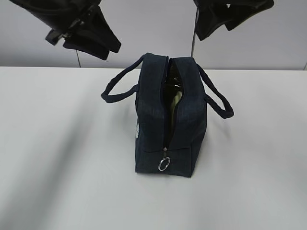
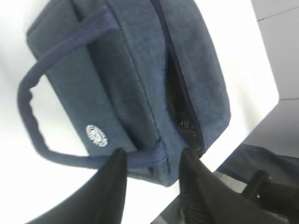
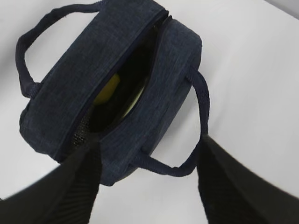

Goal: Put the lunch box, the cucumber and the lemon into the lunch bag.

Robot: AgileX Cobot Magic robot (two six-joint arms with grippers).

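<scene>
- The lunch bag (image 1: 165,129) stands mid-worktop (image 1: 57,167), zipper gaping, ring pull at 6 o'clock.
- Inside, the yellow lemon (image 3: 108,89) shows beside a pale lid edge.
- Left claw (image 1: 84,36) at 11 o'clock and right claw (image 1: 225,19) at 1 o'clock hang above, both released, empty.

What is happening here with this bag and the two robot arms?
Both arms hang above the table and hold nothing; the left gripper and the right gripper are open. The navy lunch bag stands upright on the white table with its zipper open. Through the gap the right wrist view shows something yellow, likely the lemon, beside a pale edge. No food lies outside the bag.
</scene>
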